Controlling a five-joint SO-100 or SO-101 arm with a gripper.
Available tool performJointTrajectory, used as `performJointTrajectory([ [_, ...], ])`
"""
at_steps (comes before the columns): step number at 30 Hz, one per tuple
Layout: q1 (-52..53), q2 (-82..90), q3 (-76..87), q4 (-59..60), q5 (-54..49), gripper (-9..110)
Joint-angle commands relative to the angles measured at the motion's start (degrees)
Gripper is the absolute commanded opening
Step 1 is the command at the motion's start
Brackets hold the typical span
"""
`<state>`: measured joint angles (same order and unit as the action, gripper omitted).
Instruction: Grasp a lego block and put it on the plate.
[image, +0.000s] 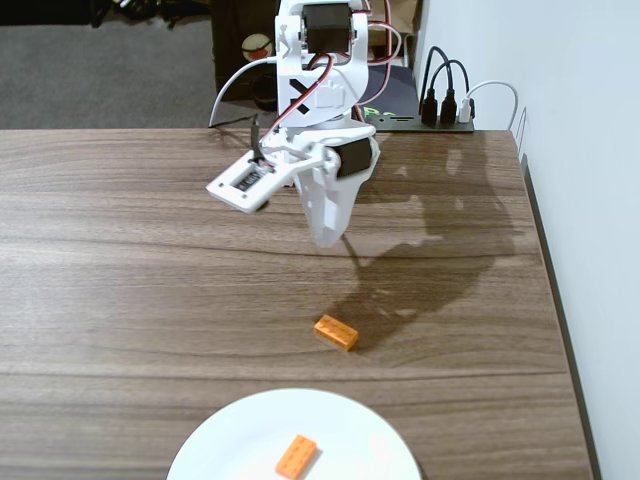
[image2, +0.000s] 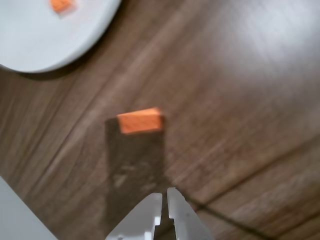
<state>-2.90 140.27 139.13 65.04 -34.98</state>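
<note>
**Loose brick on the counter, one already plated: handling assessment**

Nearest the fixed camera, you have the plate (image: 230, 440), white and glossy, cut off by the bottom edge. One orange brick (image: 297, 456) lies flat on it, studs up, well inside the rim. Judged from this, that brick needs nothing further.

Just beyond the plate's rim, apart from it, the lego block (image: 336, 332) lies flat on the bare counter (image: 120, 260), studs up, its long axis skewed to the wood grain. In the wrist view it sits ahead of the jaws, inside the arm's shadow, with clear wood all around.

Handling, as a judgement: the block is hard plastic, rigid and very light, so it will not deform or break under grip. Its smooth side walls are likely slippery, and a light nudge will probably skate it across the counter. Take hold across the two long side walls, at mid-length, with the jaws squared to its skewed axis. An off-centre pinch could spin or squirt it out.

Farthest back, the gripper (image2: 164, 196) hangs above the counter, well clear of the block. Its jaws are together, tips nearly touching, holding nothing. You will need to part them before descending.
</note>
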Motion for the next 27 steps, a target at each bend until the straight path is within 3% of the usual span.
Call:
performJointTrajectory([
  [1, -0.35, 6.06, 2.72, -0.53, 5.01, 1],
  [16, 3.43, 23.91, 17.23, -2.72, 29.53, 1],
  [27, 4.22, 38.76, 26.02, 2.46, 32.61, 1],
])
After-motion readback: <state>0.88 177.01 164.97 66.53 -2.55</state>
